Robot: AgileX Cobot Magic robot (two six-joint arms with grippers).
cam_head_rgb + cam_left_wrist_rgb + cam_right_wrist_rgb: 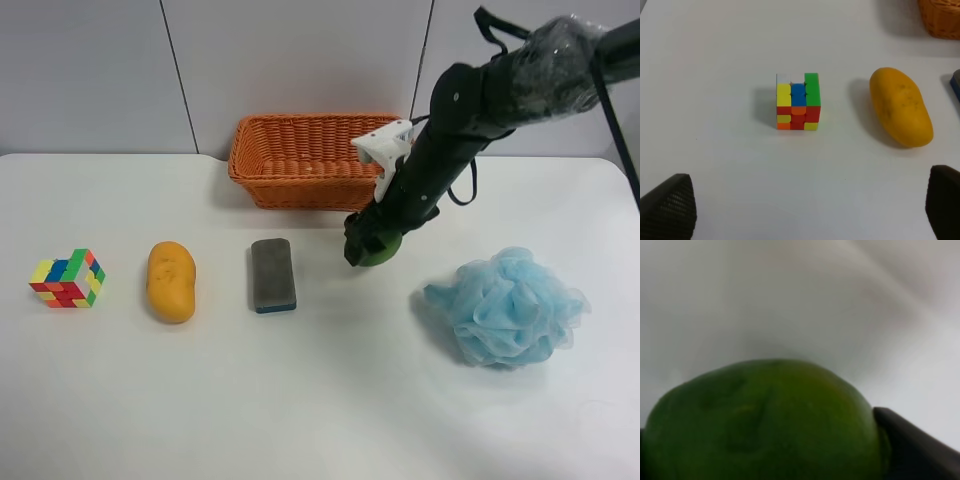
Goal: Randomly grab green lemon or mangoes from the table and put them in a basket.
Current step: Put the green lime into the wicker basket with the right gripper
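Observation:
The green lemon (386,252) is between the fingers of my right gripper (368,246), on the arm at the exterior high view's right, low over the white table (320,410) just in front of the wicker basket (300,186). In the right wrist view the lemon (765,425) fills much of the frame's lower half, with one dark finger (912,452) against its side. The yellow-orange mango (171,282) lies on the table at that view's left. In the left wrist view it (900,107) lies well ahead of my open, empty left gripper (810,215). The left arm does not show in the exterior view.
A multicoloured puzzle cube (67,278) sits left of the mango and shows in the left wrist view (797,102). A grey-and-blue sponge (272,274) lies between mango and lemon. A blue mesh bath puff (508,306) lies at the right. A basket corner (942,20) shows in the left wrist view.

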